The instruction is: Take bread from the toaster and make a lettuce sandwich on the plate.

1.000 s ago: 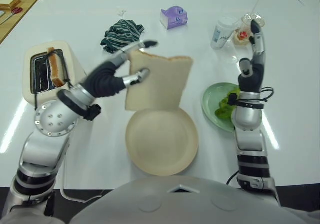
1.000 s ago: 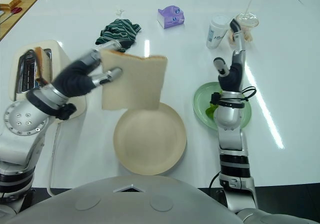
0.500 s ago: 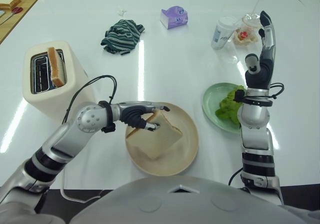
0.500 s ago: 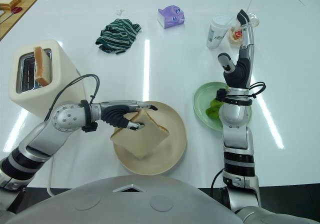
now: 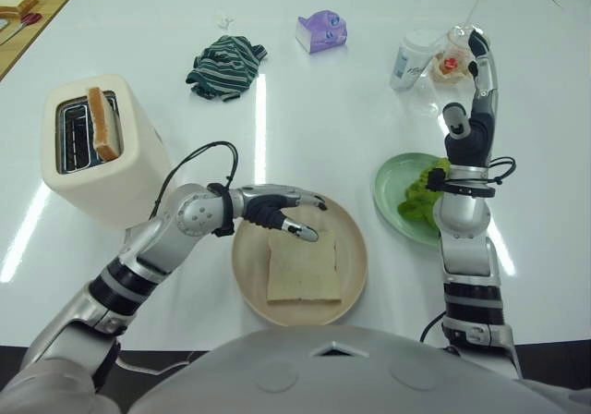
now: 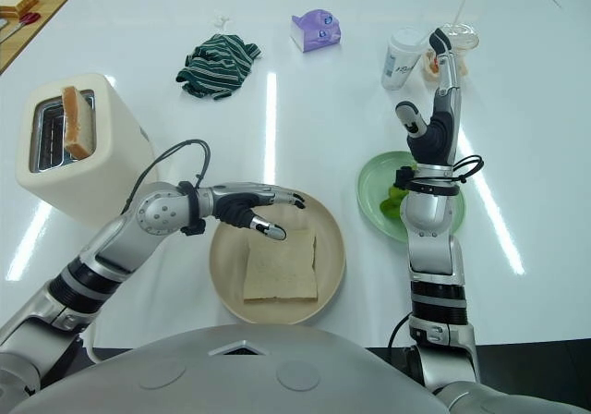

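Square, porous bread slice (image 5: 303, 268) lies flat on round beige plate (image 5: 247, 264). Left hand (image 5: 277, 213) hovers over it, fingers loose, empty. Right hand (image 5: 468, 127) upright, fingers straight, empty, beside crinkled lettuce (image 5: 417, 201).

Table (image 5: 305, 127) lies open between plate (image 5: 243, 268) and cloth (image 5: 225, 65); left hand (image 5: 277, 213) overhangs the bread (image 5: 303, 271), right hand (image 5: 473, 114) stands beside the lettuce (image 5: 420, 194).
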Available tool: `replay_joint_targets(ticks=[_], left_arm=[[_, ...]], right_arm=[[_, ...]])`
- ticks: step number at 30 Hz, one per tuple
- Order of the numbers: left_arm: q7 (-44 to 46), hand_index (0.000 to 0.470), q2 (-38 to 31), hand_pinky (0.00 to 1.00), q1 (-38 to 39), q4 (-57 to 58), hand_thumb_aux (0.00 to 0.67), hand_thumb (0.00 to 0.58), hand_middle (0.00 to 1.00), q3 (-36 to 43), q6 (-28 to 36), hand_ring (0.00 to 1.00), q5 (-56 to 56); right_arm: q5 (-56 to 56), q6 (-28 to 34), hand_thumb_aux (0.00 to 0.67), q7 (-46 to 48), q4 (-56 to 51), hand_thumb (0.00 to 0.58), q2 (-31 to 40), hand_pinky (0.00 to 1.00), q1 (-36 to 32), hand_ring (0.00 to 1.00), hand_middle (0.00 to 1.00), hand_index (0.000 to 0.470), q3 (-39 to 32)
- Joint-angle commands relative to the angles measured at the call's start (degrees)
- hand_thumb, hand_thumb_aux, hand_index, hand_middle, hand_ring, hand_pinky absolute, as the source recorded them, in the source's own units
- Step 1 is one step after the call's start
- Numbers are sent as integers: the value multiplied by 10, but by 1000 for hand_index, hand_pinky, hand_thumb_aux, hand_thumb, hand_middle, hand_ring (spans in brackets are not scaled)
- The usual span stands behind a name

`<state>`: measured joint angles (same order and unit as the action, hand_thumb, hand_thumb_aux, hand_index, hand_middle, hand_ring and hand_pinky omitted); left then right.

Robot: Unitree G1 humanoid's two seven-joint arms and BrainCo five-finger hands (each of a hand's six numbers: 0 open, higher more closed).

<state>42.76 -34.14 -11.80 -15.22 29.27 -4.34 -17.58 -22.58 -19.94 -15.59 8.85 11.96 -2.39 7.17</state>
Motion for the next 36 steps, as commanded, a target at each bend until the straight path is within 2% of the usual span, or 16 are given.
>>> replay_joint_targets(ticks=[1, 5, 8, 11, 15, 18, 22, 28, 35, 36], left_arm=[[-13, 0, 19, 0, -10, 11, 0, 0, 0, -12, 2, 0, -8], [-42, 0, 35, 0, -14, -12, 0, 0, 0, -50, 28, 0, -2], [-81, 0, 48, 0, -21, -44, 0, 0, 0, -111, 55, 0, 4], [-123, 0, 76, 0, -15, -101, 0, 0, 0, -189, 87, 0, 48], [-208, 0, 116, 0, -12, -124, 0, 0, 0, -279, 34, 0, 90], [-243, 0, 119, 0, 9, -99, 0, 0, 0, -320, 9, 0, 96], [-264, 0, 126, 0, 42, -84, 0, 0, 0, -339, -8, 0, 105], [-275, 0, 129, 0, 62, -59, 0, 0, 0, -330, -36, 0, 95], [-280, 0, 133, 0, 58, -24, 0, 0, 0, -310, -53, 0, 91], [-281, 0, 132, 0, 58, -20, 0, 0, 0, -308, -55, 0, 89]], right_arm=[[-4, -1, 0, -2, -1, 0, -1, 0, 0, 0, 0, 0, -3], [-12, -1, 0, 2, 6, 0, 9, 0, 3, 0, 0, 0, 1], [-25, -7, 0, 22, 10, 0, 55, 0, 14, 0, 0, 0, 24], [-58, -52, 0, 36, -17, 0, 146, 0, 52, 0, 0, 0, 65], [-131, -144, 0, -5, -133, 0, 277, 0, 120, 0, 0, 0, 114], [-248, -185, 0, -83, -219, 0, 369, 0, 125, 0, 0, 0, 83], [-374, -186, 0, -160, -285, 0, 449, 0, 85, 0, 0, 0, 5], [-416, -193, 0, -148, -368, 0, 468, 0, -4, 0, 0, 0, -114], [-420, -199, 0, -174, -417, 0, 481, 0, -26, 0, 0, 0, -187], [-417, -201, 21, -177, -418, 36, 483, 0, -28, 0, 0, 15, -192]])
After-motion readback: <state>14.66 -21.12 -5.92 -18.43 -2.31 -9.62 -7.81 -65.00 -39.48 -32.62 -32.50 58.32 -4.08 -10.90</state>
